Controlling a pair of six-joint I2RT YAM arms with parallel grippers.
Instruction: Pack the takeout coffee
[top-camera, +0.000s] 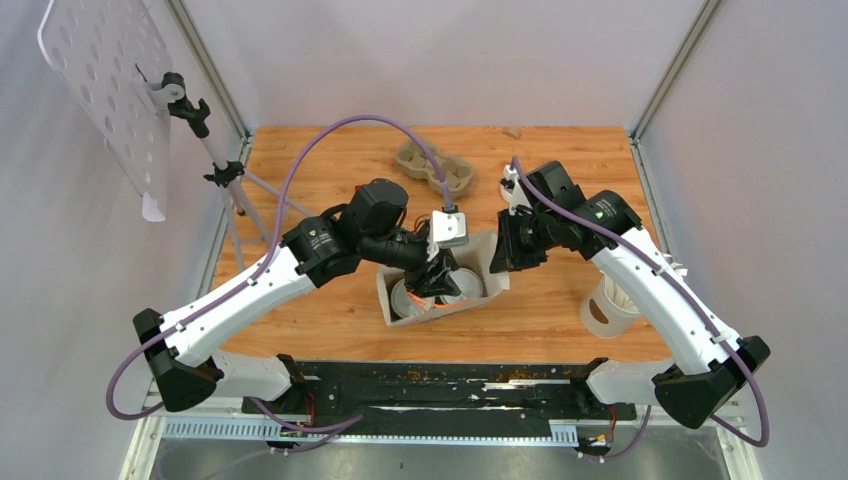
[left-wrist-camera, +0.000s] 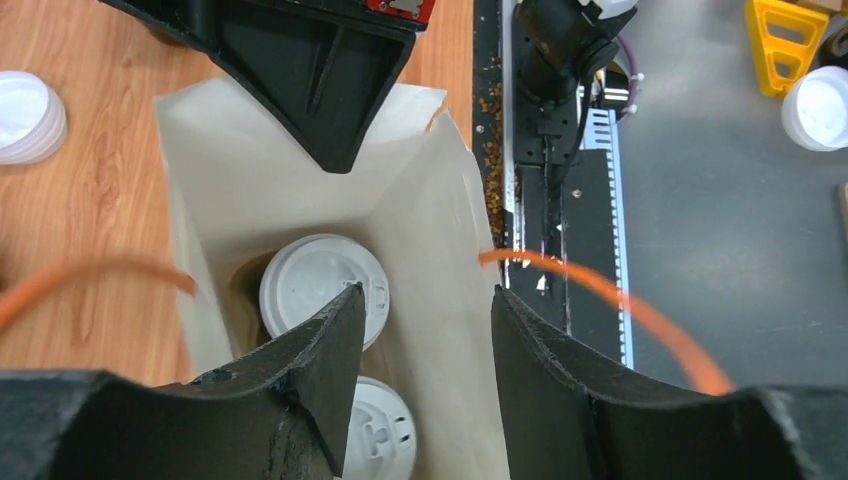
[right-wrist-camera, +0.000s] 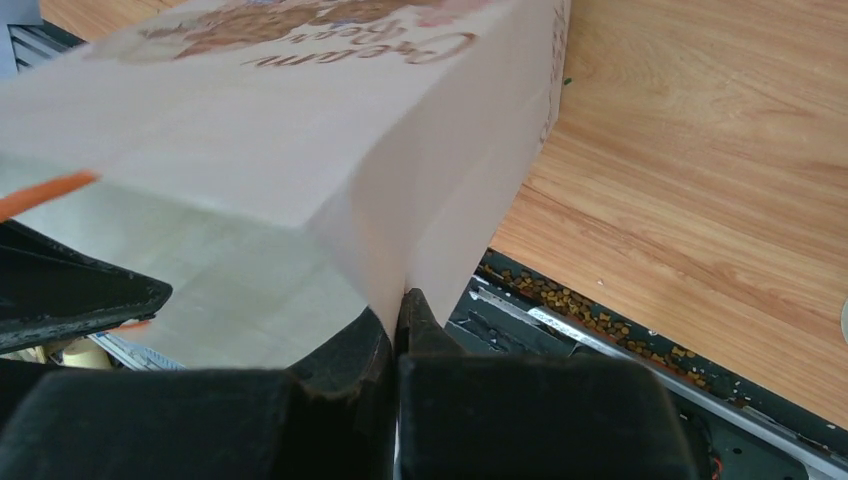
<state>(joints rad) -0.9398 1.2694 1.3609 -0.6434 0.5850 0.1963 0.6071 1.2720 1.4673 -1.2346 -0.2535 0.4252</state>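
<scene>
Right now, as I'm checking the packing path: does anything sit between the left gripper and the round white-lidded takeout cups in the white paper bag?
Nothing visible does. The open left gripper hangs over the mouth of the white paper bag, both round white-lidded takeout cups below it; the thin orange handles arc off to the sides.
</scene>
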